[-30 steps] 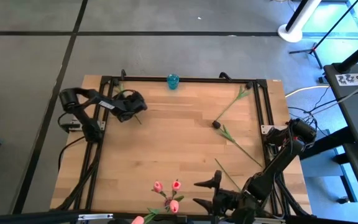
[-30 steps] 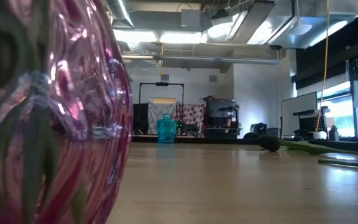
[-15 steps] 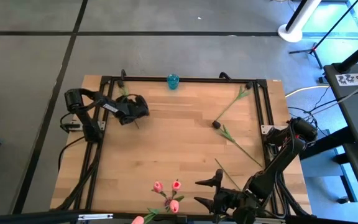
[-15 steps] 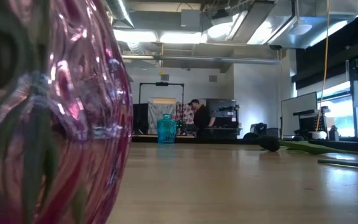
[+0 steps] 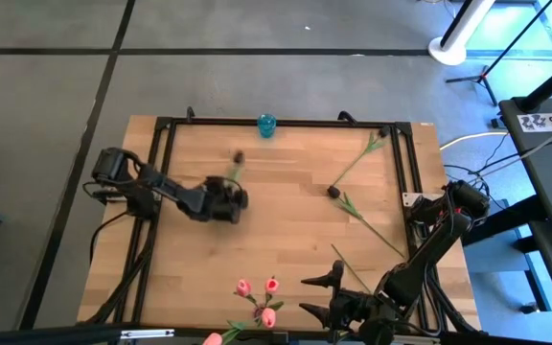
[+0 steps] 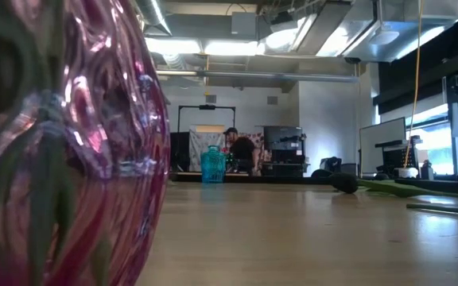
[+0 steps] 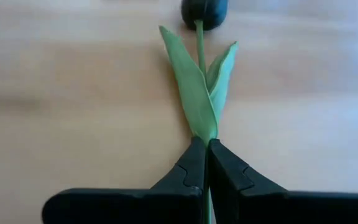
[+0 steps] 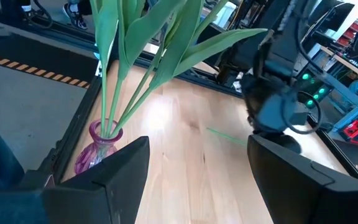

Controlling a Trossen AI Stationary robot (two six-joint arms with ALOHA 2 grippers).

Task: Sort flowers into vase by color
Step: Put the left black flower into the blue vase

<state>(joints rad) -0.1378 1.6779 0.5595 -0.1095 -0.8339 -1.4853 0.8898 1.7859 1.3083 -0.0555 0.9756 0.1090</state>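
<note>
My left gripper [image 5: 232, 190] is over the table's left half, shut on a dark-headed flower [image 7: 199, 68]; its head [image 5: 239, 155] points toward the far edge. My right gripper [image 5: 316, 297] waits open at the near edge, beside a pink vase [image 8: 95, 149] holding pink flowers [image 5: 257, 299]. A teal vase [image 5: 267, 125] stands at the far edge. Another dark-headed flower [image 5: 334, 192] lies on the table's right half, its stem running toward the near right corner. Two more green stems [image 5: 372, 225] lie near it. My left gripper pinches the flower's stem just below its two leaves [image 7: 206, 140] between its two fingertips. The fingers lie along the stem, slanting down, and the leaves and dark head [image 7: 204, 9] stick out ahead of them. Whether the head touches the table I cannot tell.
A black frame [image 5: 286, 122] runs along the table's edges. In the low view the pink vase [image 6: 62, 143] fills the left side, and a person [image 6: 241, 151] moves in the room behind the teal vase [image 6: 212, 164]. Bare wood lies mid-table.
My left gripper has swung from the far left corner toward the table's right and near edges. The dark-headed flower has come with it and now points its head at the far edge. In the room behind, a person has walked into view and leftward.
</note>
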